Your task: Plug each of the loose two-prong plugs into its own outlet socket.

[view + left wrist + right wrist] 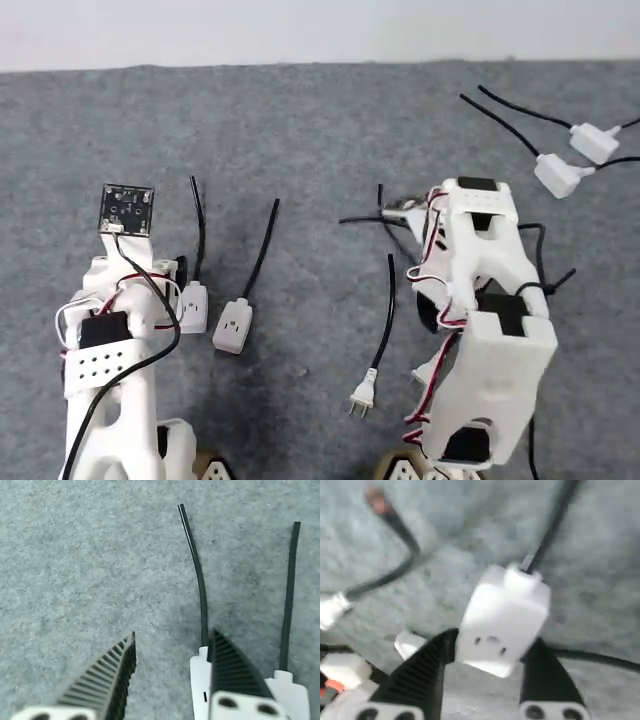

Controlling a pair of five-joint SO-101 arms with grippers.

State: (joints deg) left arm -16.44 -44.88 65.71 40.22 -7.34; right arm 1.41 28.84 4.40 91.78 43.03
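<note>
My right gripper point(494, 639) is closing on a white outlet socket point(505, 607), whose slotted face points toward the camera and whose black cord runs away from it. In the high view this gripper point(405, 212) sits at the front of the right arm. A loose two-prong plug point(362, 392) on a black cord lies between the arms. My left gripper point(174, 634) stands open over bare carpet with nothing between its fingers. One finger point(232, 672) is just beside a white socket point(199, 680), and a second socket point(291, 695) lies next to that one.
Two more white sockets point(558, 175) point(595, 143) with black cords lie at the far right. A small white plug point(331, 611) on a cord lies near the right gripper. The grey carpet point(300, 130) covers the table, and black cords cross it around the right arm.
</note>
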